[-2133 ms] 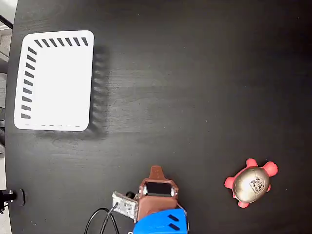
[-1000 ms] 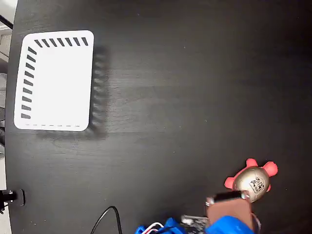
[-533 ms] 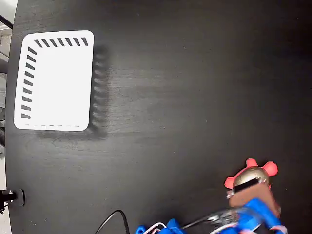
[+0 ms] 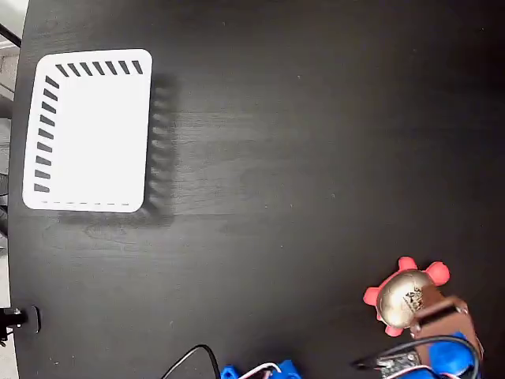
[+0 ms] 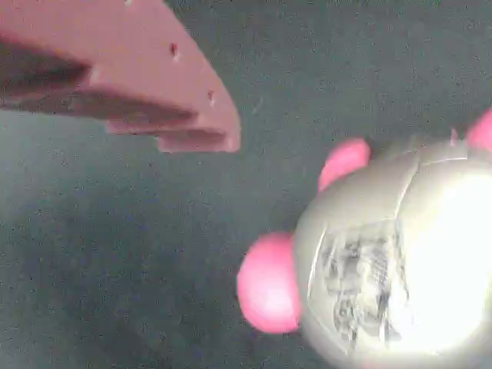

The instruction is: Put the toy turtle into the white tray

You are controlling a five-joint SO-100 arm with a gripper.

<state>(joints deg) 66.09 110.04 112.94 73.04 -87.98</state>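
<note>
Toy turtle (image 4: 407, 296) on table, gripper (image 4: 443, 318) just beside, seemingly touching shell.

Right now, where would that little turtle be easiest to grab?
Probably across the domed shell of the toy turtle, coming from above: it sits upright on the table, and the pink legs look too small to pinch. The end effector is beside it.

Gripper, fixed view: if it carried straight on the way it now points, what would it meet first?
Most likely the toy turtle: the gripper sits at its lower-right edge, pointing up-left across the shell. The white tray lies far beyond. Its height above the shell is unclear.
</note>
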